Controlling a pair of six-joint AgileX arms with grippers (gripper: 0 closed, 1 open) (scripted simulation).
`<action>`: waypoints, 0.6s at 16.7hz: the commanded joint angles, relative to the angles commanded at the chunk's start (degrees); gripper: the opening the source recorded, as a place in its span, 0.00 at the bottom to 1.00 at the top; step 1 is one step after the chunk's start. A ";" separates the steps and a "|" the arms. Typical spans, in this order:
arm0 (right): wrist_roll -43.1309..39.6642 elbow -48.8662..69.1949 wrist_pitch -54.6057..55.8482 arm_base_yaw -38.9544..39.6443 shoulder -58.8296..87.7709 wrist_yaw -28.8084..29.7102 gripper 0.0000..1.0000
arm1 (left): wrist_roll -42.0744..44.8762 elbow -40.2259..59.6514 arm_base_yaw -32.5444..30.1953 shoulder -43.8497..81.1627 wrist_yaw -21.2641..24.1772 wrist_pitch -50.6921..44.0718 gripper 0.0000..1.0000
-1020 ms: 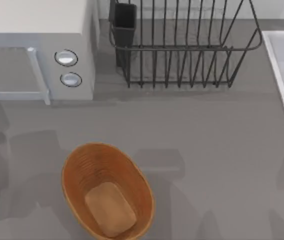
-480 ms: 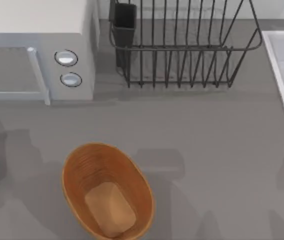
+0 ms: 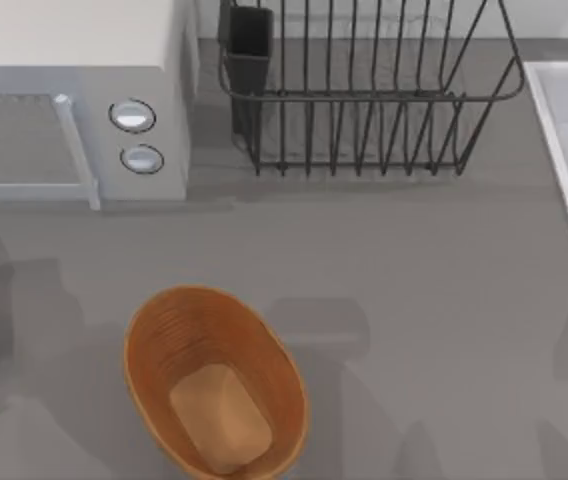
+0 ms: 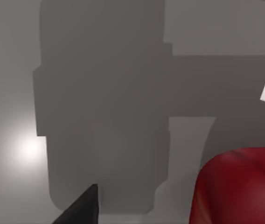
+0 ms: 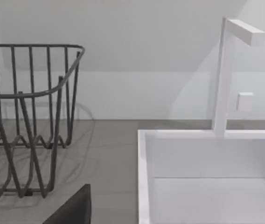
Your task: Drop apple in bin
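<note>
The apple (image 4: pixel 240 186) is glossy red and looms close in the left wrist view, resting on the grey table. My left gripper (image 4: pixel 179 207) is open and not holding it; one dark fingertip (image 4: pixel 83 207) shows beside it and the other is hidden by the fruit. The bin (image 3: pixel 214 380), an oval orange-brown basket with a tan bottom, stands near the table's front, left of centre, with nothing in it. A dark finger (image 5: pixel 74 207) of my right gripper shows in the right wrist view, facing the sink.
A white microwave (image 3: pixel 74 95) fills the back left. A black wire dish rack (image 3: pixel 364 90) stands at the back centre. A white sink (image 5: pixel 207 182) with a faucet (image 5: pixel 226 74) runs along the right edge.
The arm shadows on the left of the table have shifted a little. The basket, rack and microwave have not moved.
</note>
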 joint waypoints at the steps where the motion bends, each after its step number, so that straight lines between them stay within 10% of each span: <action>1: 0.00 0.00 0.00 0.00 0.00 0.00 1.00 | 0.00 0.00 0.00 0.00 0.00 0.00 0.70; 10: 0.00 0.00 0.00 0.00 0.00 0.00 1.00 | 0.00 0.00 0.00 0.00 0.00 0.00 0.02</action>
